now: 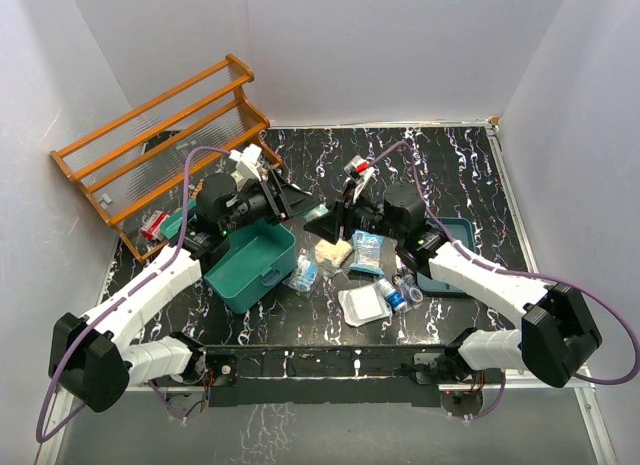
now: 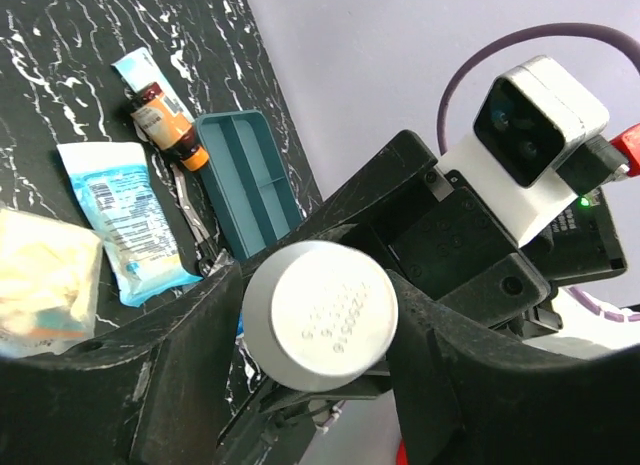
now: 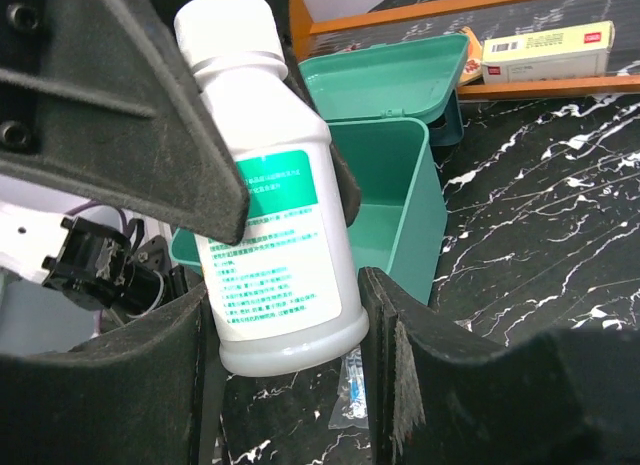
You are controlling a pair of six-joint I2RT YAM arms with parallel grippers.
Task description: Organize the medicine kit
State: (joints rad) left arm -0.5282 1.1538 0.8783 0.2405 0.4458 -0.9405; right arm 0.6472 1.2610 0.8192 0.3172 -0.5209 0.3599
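- Handover, by the look of it: a bottle is passing between the arms, bound for the medicine kit (image 1: 243, 285). The kit is a teal box with rounded corners sitting left of centre on the table (image 1: 470, 175), just in front of the orange rack (image 1: 150, 145). Its lid is thrown back, and the inside is bare where it shows.
- Left gripper (image 2: 318, 307) has a finger to each side of the bottle, part open.
- Right gripper (image 3: 285, 320) squeezes the base, pads touching both sides.
- White bottle (image 3: 270, 215), with a green label, hangs tilted in the air just beside the kit's open mouth.
- Next move, I'd judge: one gripper must let go before the other pulls away and lowers the bottle in.
- Loose packets (image 1: 366, 253) lie near the kit, not yet packed.
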